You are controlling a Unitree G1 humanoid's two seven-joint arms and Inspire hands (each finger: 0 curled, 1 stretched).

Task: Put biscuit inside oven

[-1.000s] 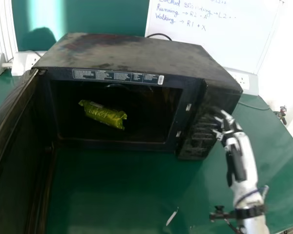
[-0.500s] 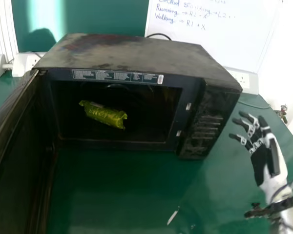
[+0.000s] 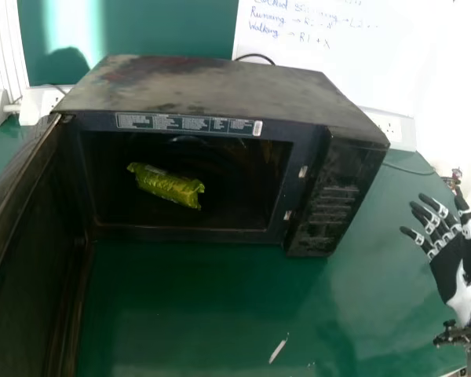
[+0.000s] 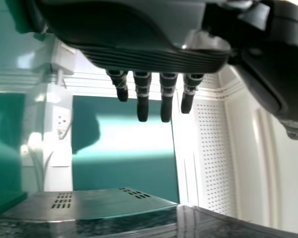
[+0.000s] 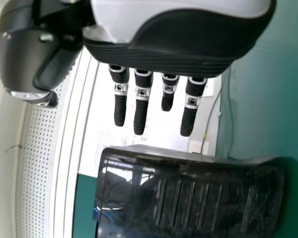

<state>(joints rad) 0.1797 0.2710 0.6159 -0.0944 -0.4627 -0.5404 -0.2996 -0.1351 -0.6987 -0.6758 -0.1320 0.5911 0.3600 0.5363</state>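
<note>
A: Where's the biscuit?
B: The shiny yellow-green wrapped biscuit packet (image 3: pixel 166 184) lies inside the boxy black oven (image 3: pixel 220 90), left of centre and above the middle in the head view.
A: And the hands?
B: The black-and-white right hand (image 3: pixel 454 255), at the right edge of the head view, is released, fingers extended, holding nothing. In the left wrist view, the dark left hand (image 4: pixel 134 29) is empty too, fingers straight.
A: So, finished?
B: The placing looks done. The dark oven door (image 3: pixel 31 236), at far left, stands open; shutting it isn't asked.
</note>
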